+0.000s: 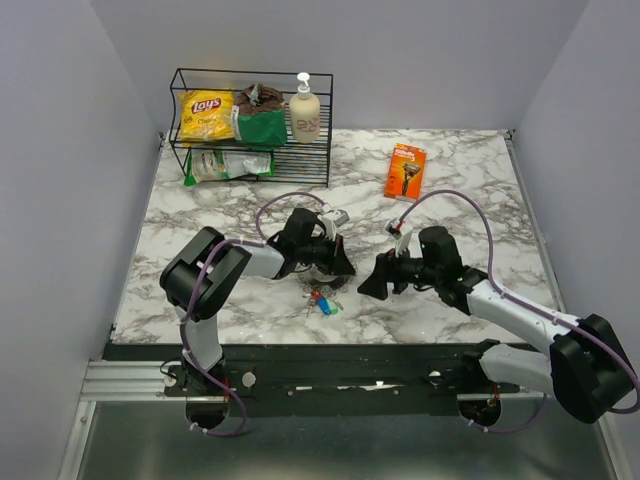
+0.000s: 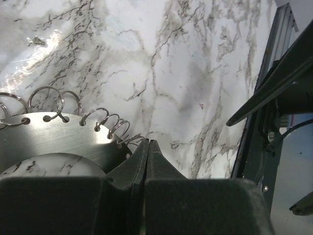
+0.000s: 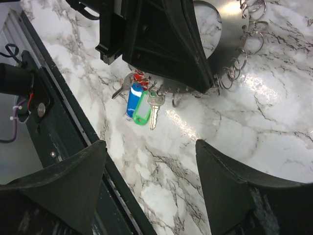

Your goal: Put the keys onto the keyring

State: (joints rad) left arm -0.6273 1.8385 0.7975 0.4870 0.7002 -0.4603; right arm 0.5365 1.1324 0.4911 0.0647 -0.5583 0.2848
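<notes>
The keyring (image 2: 54, 137) is a flat silvery loop with small wire rings along its rim; it also shows in the right wrist view (image 3: 230, 34). My left gripper (image 2: 148, 143) is shut on its rim and mostly covers it in the top view (image 1: 335, 265). The keys (image 3: 154, 105), with blue (image 3: 132, 100), green (image 3: 142, 112) and red tags, lie bunched on the marble just below the left gripper, at the keyring's near rim (image 1: 322, 300). They hang from it. My right gripper (image 1: 372, 280) is open and empty, right of the keys and pointing at them (image 3: 150, 147).
A black wire rack (image 1: 250, 165) at the back left holds a yellow chip bag (image 1: 205, 115), a green bag and a lotion bottle (image 1: 305, 112). An orange razor box (image 1: 405, 170) lies at the back. The table's dark front rail (image 3: 58, 142) runs close to the keys.
</notes>
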